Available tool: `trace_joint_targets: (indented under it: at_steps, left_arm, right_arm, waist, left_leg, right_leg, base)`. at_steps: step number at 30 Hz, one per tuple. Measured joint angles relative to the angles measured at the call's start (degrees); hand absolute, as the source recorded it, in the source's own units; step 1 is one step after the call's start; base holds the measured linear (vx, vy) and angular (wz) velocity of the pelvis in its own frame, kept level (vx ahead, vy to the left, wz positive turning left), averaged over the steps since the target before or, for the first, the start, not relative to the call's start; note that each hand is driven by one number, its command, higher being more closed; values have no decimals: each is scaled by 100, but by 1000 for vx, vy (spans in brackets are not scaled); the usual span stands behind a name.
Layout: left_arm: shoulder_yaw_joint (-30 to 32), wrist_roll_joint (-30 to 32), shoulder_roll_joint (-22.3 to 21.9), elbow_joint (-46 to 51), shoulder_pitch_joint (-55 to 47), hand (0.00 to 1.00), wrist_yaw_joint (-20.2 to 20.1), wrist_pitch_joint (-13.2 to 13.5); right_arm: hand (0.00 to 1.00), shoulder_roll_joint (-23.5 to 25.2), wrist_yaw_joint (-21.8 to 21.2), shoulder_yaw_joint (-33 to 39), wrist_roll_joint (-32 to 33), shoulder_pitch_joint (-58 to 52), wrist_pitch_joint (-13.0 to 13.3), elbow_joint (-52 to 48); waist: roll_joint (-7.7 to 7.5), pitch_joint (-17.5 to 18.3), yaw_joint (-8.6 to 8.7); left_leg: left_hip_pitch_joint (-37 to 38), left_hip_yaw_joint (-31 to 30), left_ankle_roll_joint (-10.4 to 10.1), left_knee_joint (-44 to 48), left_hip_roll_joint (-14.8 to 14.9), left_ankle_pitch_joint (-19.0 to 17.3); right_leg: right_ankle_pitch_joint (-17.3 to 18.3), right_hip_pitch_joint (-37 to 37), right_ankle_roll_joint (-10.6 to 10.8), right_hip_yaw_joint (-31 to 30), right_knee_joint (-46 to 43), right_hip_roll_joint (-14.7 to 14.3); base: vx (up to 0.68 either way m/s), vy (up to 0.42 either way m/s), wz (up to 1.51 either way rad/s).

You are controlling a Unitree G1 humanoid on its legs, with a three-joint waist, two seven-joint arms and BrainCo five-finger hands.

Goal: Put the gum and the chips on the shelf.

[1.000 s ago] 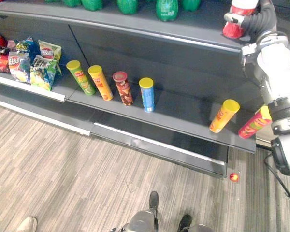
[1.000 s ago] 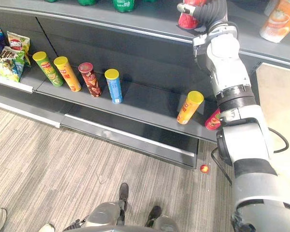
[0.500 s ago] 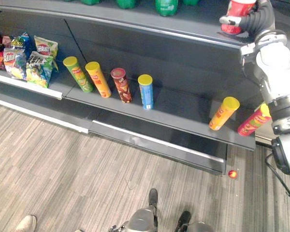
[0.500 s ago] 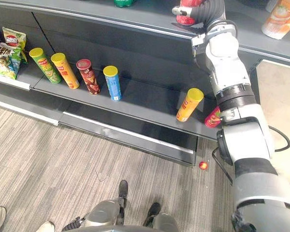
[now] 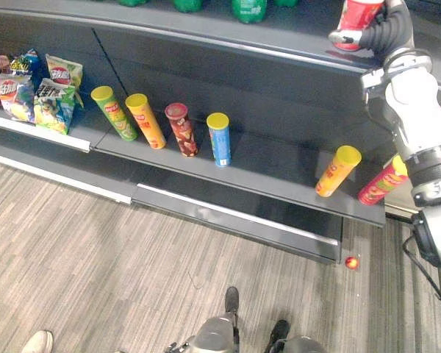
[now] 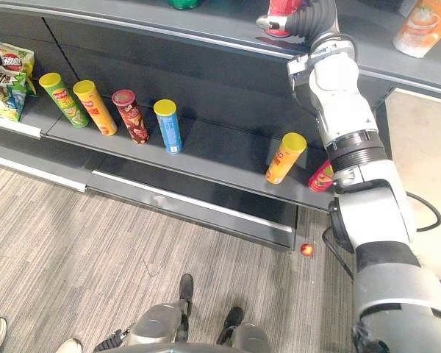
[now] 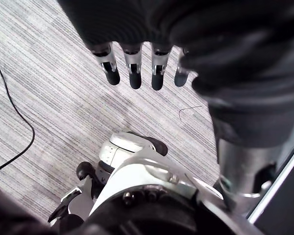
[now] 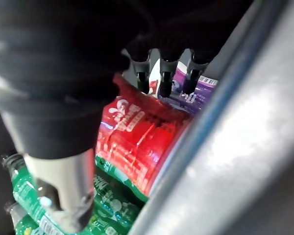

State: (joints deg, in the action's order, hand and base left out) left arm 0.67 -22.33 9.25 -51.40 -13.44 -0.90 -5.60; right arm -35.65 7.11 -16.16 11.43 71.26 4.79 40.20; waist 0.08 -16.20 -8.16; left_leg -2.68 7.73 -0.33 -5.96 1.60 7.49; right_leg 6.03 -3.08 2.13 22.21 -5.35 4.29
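Dark grey store shelving is standing over a grey wood-look floor [image 5: 95, 243]. Green bottles [image 5: 248, 7] are lining the upper shelf [image 5: 206, 33]. The lower shelf [image 5: 279, 165] is carrying a row of upright tube cans [image 5: 219, 138], with an orange can [image 5: 337, 170] leaning near its right end.

The right hand [image 5: 378, 33] is reaching up, fingers and thumb spread open around the red tub at upper-shelf level, right of the bottles. It has probably just opened to let the tub go. Whether the base is touching the shelf, can't tell.

A purple pack [image 8: 186, 95] is showing just past the fingers; possibly the gum, unclear.

The left hand [image 7: 137, 49] is hanging over the floor, fingers relaxed and empty, likely idle since one arm suffices.
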Motion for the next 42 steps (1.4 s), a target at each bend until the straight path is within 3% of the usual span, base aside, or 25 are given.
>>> trace_joint_targets:
  at_steps: [17, 28, 32, 36, 42]
  left_arm:
    - [-3, 96, 39, -33, -21, 0, 4, 9]
    - [-5, 136, 49, -279, -39, 0, 17, 70]
    - [-2, 342, 59, -350, -59, 0, 16, 126]
    - [-6, 346, 156, -359, -108, 0, 4, 132]
    - [-25, 346, 196, -581, -144, 0, -2, 184]
  right_arm:
    - [0, 16, 26, 200, -7, -391, 101, -545]
    - [0, 15, 799, 449, -8, -390, 602, -1258]
    - [0, 119, 868, 457, 69, -409, 654, -1937]
    - [0, 494, 728, 614, 152, -1014, 702, -3128]
    - [0, 1260, 102, 609, 520, -2637, 281, -5003]
  waist:
    - [-60, 69, 23]
    - [-159, 498, 34]
    - [-182, 596, 145]
    - [-316, 725, 186]
    - [-389, 907, 326]
  left_leg:
    - [195, 256, -10, -1, 90, -12]
    - [235, 256, -25, -3, 128, -20]
    - [257, 294, -31, -3, 137, -25]
    - [289, 433, -74, -3, 177, -58]
    - [384, 652, -120, -3, 224, -149]
  right_leg:
    - [-67, -124, -7, -272, 154, -86]
    - [-110, -238, -19, -286, 328, -157]
    - [-126, -240, -23, -347, 337, -165]
    - [-134, -226, -27, -483, 377, -199]
    - [-158, -227, -26, -707, 423, -230]
  base:
    - [38, -10, -9]
    - [31, -9, -1]
    - [11, 12, -6]
    - [17, 2, -19]
    - [23, 6, -18]
